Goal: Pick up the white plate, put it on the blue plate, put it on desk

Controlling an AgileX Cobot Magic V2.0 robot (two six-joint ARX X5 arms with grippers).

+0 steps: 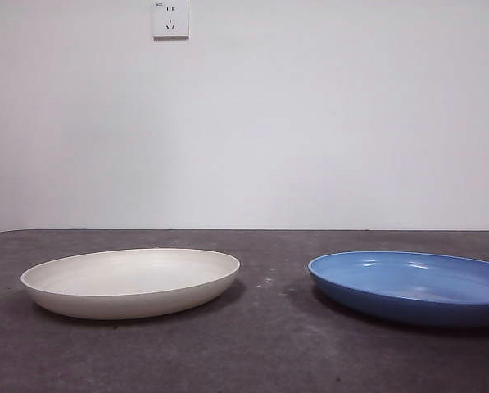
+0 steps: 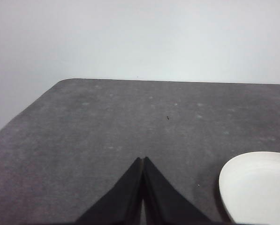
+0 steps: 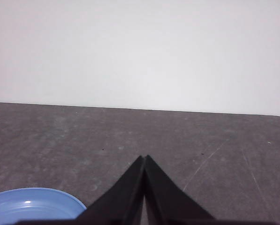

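From the front camera I saw the white plate (image 1: 130, 282) and the blue plate (image 1: 414, 286) lying apart on the desk (image 1: 269, 352), a wall socket (image 1: 170, 18) above; neither arm showed there. Through the left wrist camera, the left gripper (image 2: 143, 161) had its jaws pressed together, holding nothing, with the white plate (image 2: 258, 187) just beside it. Through the right wrist camera, the right gripper (image 3: 144, 160) was likewise closed and empty, the blue plate (image 3: 32, 205) near its side.
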